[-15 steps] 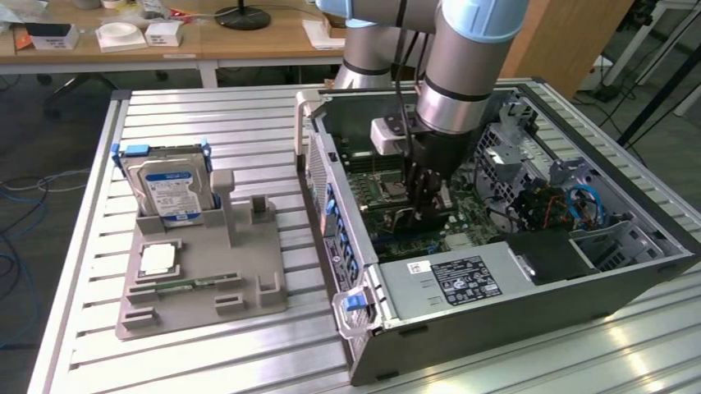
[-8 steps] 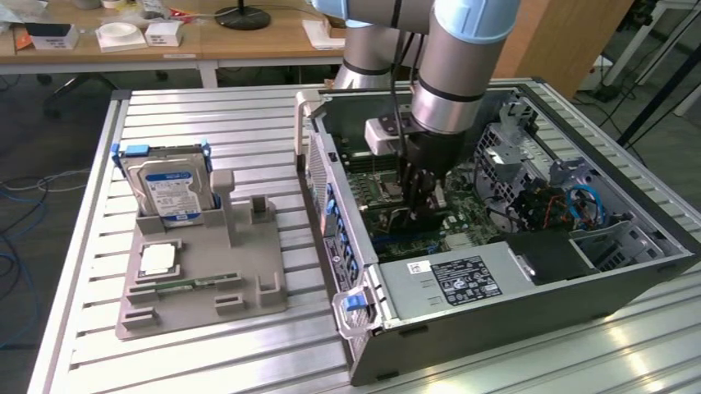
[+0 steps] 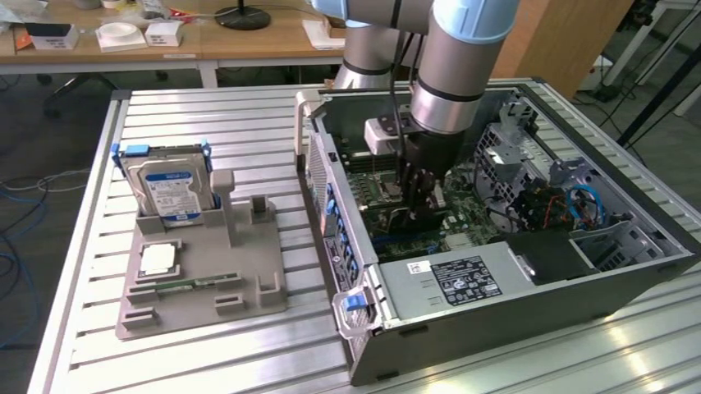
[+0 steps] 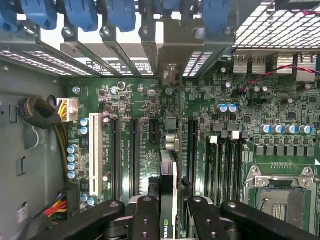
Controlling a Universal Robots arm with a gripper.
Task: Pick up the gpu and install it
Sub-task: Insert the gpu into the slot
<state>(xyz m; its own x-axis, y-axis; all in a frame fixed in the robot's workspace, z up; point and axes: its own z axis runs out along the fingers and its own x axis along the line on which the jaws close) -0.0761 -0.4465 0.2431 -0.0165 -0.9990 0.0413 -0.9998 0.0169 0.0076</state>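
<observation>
One silver hard drive with blue-white label (image 3: pixel 164 190) upright in grey plastic fixture (image 3: pixel 203 312), exterior view's left, well apart. Right of it, inside open black computer case (image 3: pixel 646 238): dark gripper (image 3: pixel 422 213) clamped on thin black gpu card (image 4: pixel 168 180), edge-on just above green motherboard (image 4: pixel 125 95). Likely hazards: card edge missing slot, silver bracket snagging rear frame, contacts bending under skewed press.
</observation>
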